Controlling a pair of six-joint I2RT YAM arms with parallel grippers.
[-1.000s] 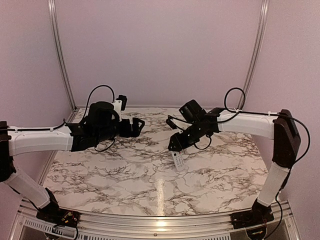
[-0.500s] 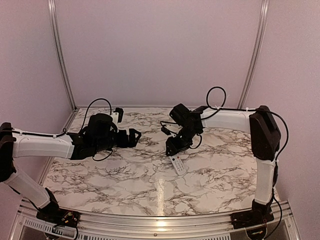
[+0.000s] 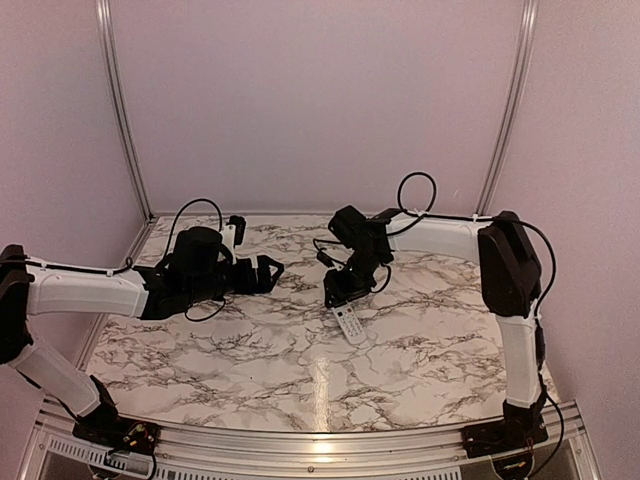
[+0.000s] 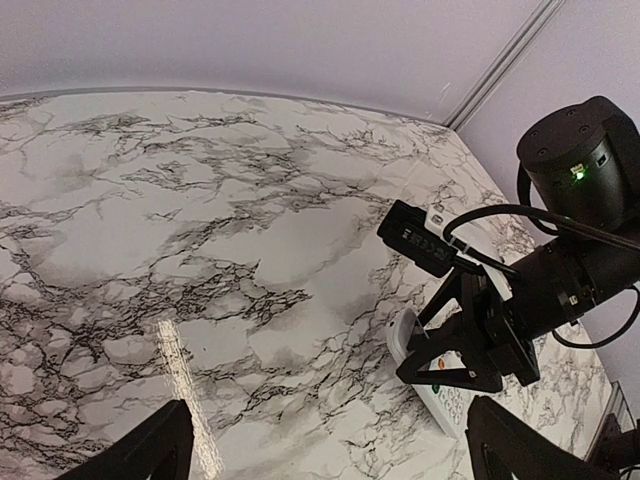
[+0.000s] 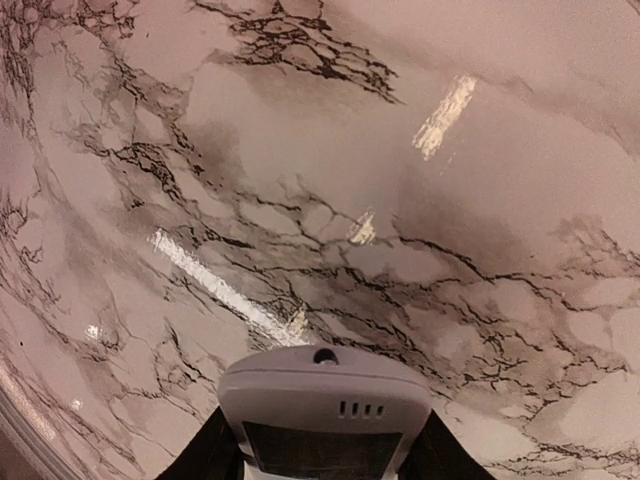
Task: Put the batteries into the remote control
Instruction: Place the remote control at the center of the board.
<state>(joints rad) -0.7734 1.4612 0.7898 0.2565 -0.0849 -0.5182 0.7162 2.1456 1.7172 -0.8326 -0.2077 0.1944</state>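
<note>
Gripping the remote control [image 3: 350, 323] by one end, the right gripper [image 3: 338, 294] has its two dark fingers [image 5: 212, 452] clamped on the long side edges, near the middle of the table [image 3: 250, 360] and a little toward the back. The remote's long axis runs from the gripper toward the near edge, leaning slightly right. Its free end points down and forward. The wrist view shows the held end carrying a small dark dot, a row of slots and the top of the screen, with the marble well below it. The button face is turned up toward the overhead camera. Whether the tip touches the table cannot be told.

The left gripper [image 3: 272, 272] hangs spread wide with nothing between its fingers. It is to the left of the remote and aimed at it, with a strip of bare marble between the two.

A broad stretch of table lies between the remote and the metal rail [image 3: 300, 445] at the near edge. Behind the grippers the table ends at the back wall [image 3: 320, 100], with a metal post [image 3: 118, 110] in each rear corner.
</note>
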